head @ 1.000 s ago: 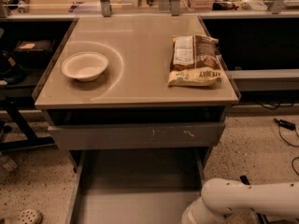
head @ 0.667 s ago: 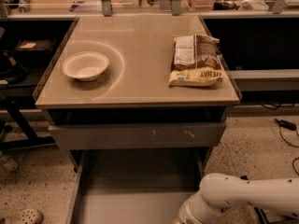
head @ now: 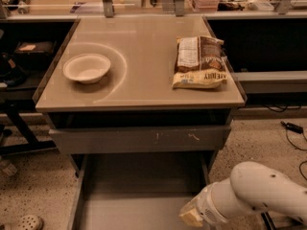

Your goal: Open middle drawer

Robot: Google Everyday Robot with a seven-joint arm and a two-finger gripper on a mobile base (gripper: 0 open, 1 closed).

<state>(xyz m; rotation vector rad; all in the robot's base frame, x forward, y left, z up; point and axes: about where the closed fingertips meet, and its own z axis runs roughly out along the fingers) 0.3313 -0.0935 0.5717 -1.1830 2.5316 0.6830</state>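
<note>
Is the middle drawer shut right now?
No, the middle drawer stands pulled far out, grey inside showing, with the gripper low at its right side.

We see the middle drawer [head: 136, 207] standing wide open under the bench [head: 144, 56], reaching towards us well past the scratched drawer front [head: 139, 139] above it. It is wide and shallow and plain grey inside, with a flat bare floor and low side walls running down its left and right. Its own front lies below the lower edge of our view. The claw [head: 192, 217] hangs at its right side, near that lower edge.
</note>
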